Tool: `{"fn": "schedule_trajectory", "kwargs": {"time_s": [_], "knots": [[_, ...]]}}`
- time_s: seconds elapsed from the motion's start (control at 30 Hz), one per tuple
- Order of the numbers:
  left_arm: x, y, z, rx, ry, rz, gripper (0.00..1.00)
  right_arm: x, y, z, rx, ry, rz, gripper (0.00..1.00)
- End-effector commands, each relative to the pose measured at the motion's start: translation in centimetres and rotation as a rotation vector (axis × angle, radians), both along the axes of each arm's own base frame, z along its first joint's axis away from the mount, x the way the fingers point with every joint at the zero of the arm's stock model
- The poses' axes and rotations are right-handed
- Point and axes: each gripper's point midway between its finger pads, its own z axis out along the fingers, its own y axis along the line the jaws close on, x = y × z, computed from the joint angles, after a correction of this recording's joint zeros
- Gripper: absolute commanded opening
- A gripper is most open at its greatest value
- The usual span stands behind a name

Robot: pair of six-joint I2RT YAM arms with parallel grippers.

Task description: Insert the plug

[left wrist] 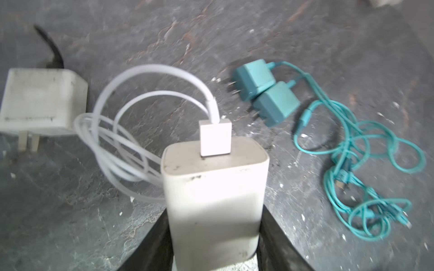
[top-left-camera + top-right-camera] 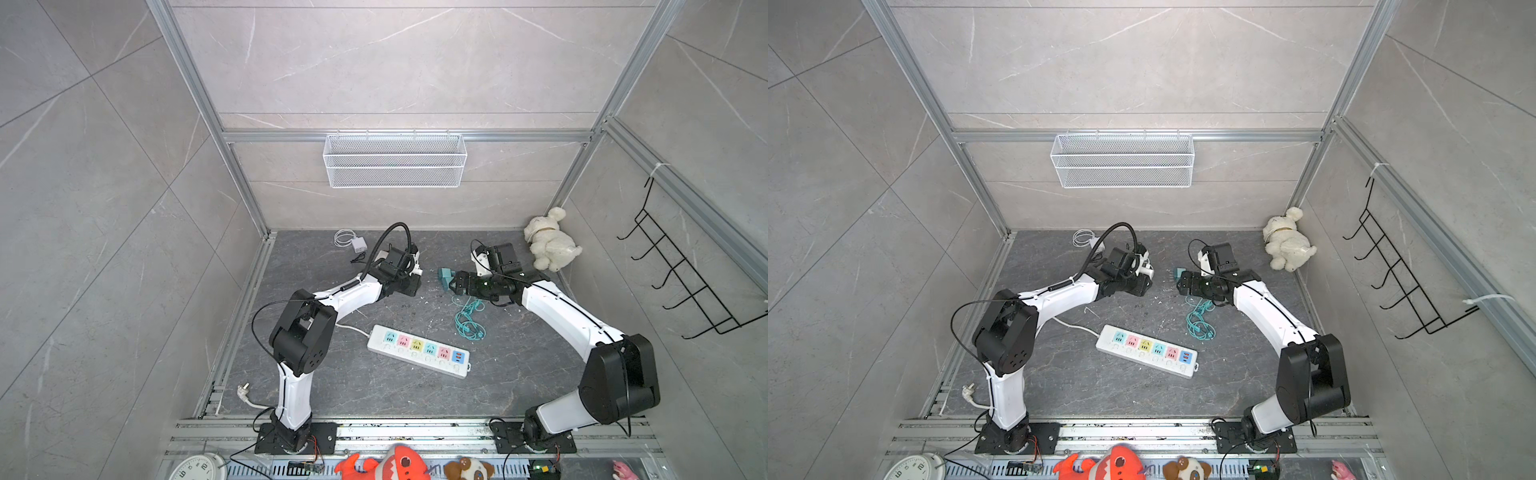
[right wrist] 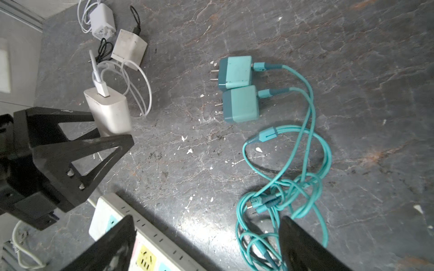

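Your left gripper (image 1: 215, 211) is clamped at a middling width on the white charger (image 1: 212, 187), its black fingers (image 1: 155, 237) pressing on two opposite sides of the body. The charger's socket end faces away from the gripper, with a white USB connector (image 1: 215, 138) seated in it and a white cable (image 1: 150, 77) looping off to one side; its prongs are hidden. In both top views you find this charger (image 2: 417, 271) at the far side of the table (image 2: 332, 390), left of the middle, well apart from the power strip (image 2: 419, 351), which lies slanted nearer the front between your two arms. The strip's (image 2: 1147, 351) coloured outlets all look unoccupied. Your right gripper (image 3: 206, 219) stands with its jaws spread wide and holds nothing; it hangs over a tangle of teal cables (image 3: 281, 187), with one end of the power strip (image 3: 117, 218) showing beside one finger. Two teal chargers (image 3: 236, 72) lie side by side and touching on the table, prongs pointing the same way, just beyond that gripper's tip in a top view (image 2: 445, 277). A boxy white charger (image 3: 129, 48) with a black cable lies near the held one, and a third white charger (image 3: 102, 20) with a coiled cable lies beyond it.
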Motion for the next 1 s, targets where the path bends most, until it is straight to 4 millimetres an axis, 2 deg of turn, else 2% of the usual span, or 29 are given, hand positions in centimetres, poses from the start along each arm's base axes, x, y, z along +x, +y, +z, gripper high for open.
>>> {"fn": "schedule_trajectory", "kwargs": {"time_s": [0.0,0.13,0.27,0.37,0.5,0.73,0.97], "knots": [[0.0,-2.0,4.0,-0.069,-0.169,-0.156,0.35,-1.2,0.7,0.8,0.055,0.011,0.035,0.94],[-0.8,-2.5,3.8,-0.072,-0.219,-0.238,0.35,-0.9,1.1,1.4,0.081,-0.003,0.04,0.91],[-2.1,-2.9,4.2,-0.127,-0.362,-0.337,0.35,-0.2,1.5,1.9,0.108,-0.007,0.022,0.86],[-2.5,-2.9,5.2,-0.17,-0.494,-0.369,0.35,0.1,2.5,2.2,0.163,-0.004,0.043,0.75],[-2.3,-3.2,4.9,-0.16,-0.481,-0.386,0.35,0.4,3.4,2.2,0.2,0.002,0.062,0.66],[-2.7,-3.5,4.7,-0.179,-0.495,-0.407,0.35,0.6,4.6,1.0,0.191,0.028,0.083,0.65],[-3.4,-3.8,5.0,-0.209,-0.48,-0.44,0.35,1.0,6.7,0.9,0.182,0.016,0.139,0.65]]}}
